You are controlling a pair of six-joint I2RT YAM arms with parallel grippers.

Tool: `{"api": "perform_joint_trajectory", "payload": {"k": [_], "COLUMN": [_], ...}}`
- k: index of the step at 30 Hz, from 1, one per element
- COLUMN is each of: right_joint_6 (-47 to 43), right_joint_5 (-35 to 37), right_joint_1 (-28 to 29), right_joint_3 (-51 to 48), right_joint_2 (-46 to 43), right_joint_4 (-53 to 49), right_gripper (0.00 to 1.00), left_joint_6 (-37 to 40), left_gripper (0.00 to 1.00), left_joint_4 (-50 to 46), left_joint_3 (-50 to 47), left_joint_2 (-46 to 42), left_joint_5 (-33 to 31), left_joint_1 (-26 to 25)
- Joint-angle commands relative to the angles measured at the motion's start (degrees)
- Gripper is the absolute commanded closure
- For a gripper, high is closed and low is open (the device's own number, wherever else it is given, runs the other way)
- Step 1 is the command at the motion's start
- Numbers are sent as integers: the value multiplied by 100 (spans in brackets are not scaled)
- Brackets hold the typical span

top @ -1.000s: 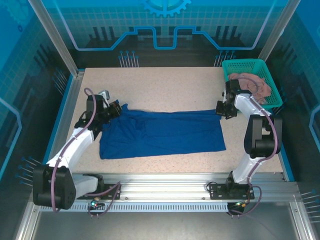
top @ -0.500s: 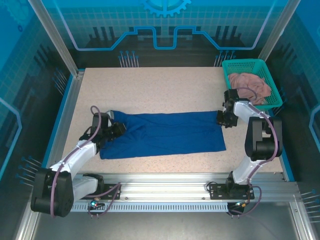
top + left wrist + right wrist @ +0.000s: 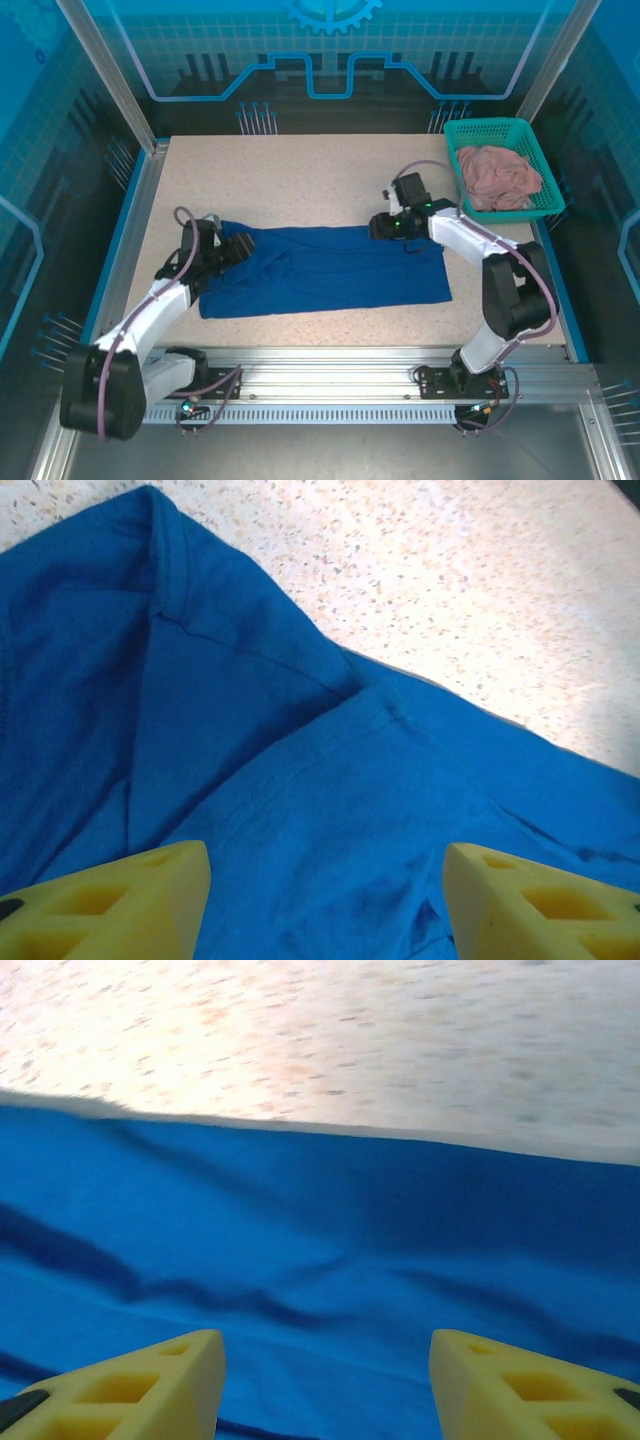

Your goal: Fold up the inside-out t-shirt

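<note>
The inside-out t-shirt (image 3: 320,268) is royal blue and lies flat across the middle of the table, folded into a long band. My left gripper (image 3: 238,249) hovers over its left end, jaws open with nothing between them; in the left wrist view (image 3: 325,880) a sleeve seam and the t-shirt (image 3: 300,780) lie under the yellow fingertips (image 3: 120,900). My right gripper (image 3: 378,228) is open above the shirt's far edge, right of centre; in the right wrist view (image 3: 325,1370) the t-shirt (image 3: 320,1250) and its far edge show between the fingertips (image 3: 530,1380).
A teal basket (image 3: 482,131) holding a dusty-pink garment (image 3: 500,175) stands at the back right corner. Bare speckled tabletop (image 3: 300,180) lies behind the shirt and a strip in front of it (image 3: 330,325). Metal frame rails edge the table.
Both grippers have opened and let go of the shirt. The right gripper swung left from the shirt's right end to over its far edge. The left gripper came down onto the left end.
</note>
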Motion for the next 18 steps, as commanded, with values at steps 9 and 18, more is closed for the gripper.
{"api": "perform_joint_trajectory", "payload": {"k": [9, 18], "right_joint_6": [81, 70], "right_joint_5": [-348, -165], "right_joint_1": [164, 129], "right_joint_3": [373, 220], "right_joint_2": [434, 315], "right_joint_4": [66, -9], "right_gripper": [45, 45], "left_joint_6": [665, 1091], "left_gripper": [29, 33], "left_joint_4": [972, 421], "left_joint_3": [1472, 2277], "left_joint_2": [2435, 3501], "left_joint_5": [681, 871], "left_joint_1": [-75, -266]}}
